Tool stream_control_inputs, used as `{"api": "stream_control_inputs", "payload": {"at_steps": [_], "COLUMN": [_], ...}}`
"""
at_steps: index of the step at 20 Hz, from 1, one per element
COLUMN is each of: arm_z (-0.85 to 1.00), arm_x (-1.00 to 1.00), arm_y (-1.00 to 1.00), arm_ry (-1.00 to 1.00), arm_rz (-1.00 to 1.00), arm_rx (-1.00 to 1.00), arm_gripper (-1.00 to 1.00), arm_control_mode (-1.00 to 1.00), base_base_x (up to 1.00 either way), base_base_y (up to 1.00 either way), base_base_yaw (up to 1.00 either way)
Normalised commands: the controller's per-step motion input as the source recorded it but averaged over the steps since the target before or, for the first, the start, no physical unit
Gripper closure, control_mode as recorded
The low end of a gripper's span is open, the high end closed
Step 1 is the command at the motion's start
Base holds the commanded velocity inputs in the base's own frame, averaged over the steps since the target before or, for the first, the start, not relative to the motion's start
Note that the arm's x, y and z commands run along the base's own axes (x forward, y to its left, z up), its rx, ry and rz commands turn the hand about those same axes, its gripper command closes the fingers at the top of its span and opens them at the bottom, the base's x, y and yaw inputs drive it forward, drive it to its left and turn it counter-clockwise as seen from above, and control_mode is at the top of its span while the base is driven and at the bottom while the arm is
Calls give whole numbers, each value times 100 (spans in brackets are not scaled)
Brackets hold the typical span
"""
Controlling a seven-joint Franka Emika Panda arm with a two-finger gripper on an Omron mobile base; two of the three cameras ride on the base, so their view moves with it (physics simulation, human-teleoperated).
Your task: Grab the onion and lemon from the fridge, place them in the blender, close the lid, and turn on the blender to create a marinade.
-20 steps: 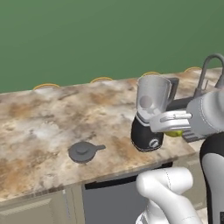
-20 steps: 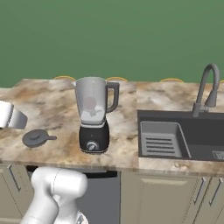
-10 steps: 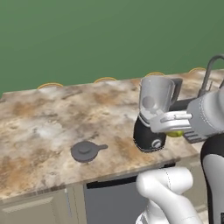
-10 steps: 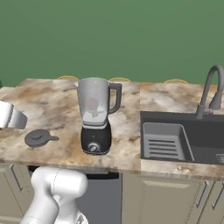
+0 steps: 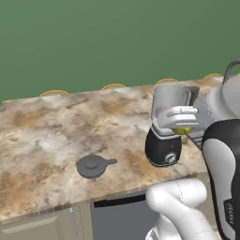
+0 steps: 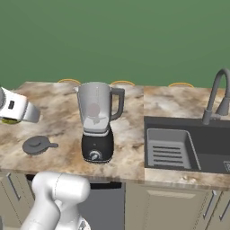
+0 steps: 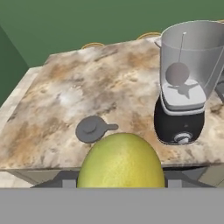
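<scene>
My gripper (image 5: 182,124) is shut on the yellow-green lemon (image 5: 183,130), held in the air at the near side of the blender (image 5: 166,124), about level with the bottom of its jar. Close up in the hand view, the lemon (image 7: 121,162) covers my fingertips. The blender (image 7: 183,92) stands on the marbled counter (image 7: 87,87) with its jar open at the top. The pale onion (image 7: 177,73) sits inside that jar. The dark grey lid (image 7: 91,128) lies flat on the counter to the blender's left, also seen as lid (image 6: 37,144). The fridge is out of view.
A dark sink (image 6: 179,146) with a curved grey faucet (image 6: 215,96) is set into the counter right of the blender (image 6: 96,121). A green wall runs behind the counter. Cabinet fronts sit under the counter's near edge (image 5: 70,206).
Both base views have shifted slightly, so the camera moved a little. The gripper has kept its hold on the lemon beside the blender. Blender and lid have not moved on the counter.
</scene>
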Motion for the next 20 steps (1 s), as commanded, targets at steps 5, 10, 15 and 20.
{"api": "stream_control_inputs", "payload": {"at_steps": [5, 10, 15, 20], "arm_z": [0, 4, 25, 43], "arm_x": [66, 80, 93, 71], "arm_y": [-29, -30, -22, -32], "arm_ry": [0, 0, 0, 0], "arm_rz": [-4, -11, -22, -22], "arm_rx": [0, -1, -4, 0], "arm_gripper": [100, 100, 100, 100], "arm_control_mode": [-100, -100, -100, -100], "base_base_x": [0, 0, 0, 0], "base_base_y": [0, 0, 0, 0], "base_base_yaw": [0, 0, 0, 0]}}
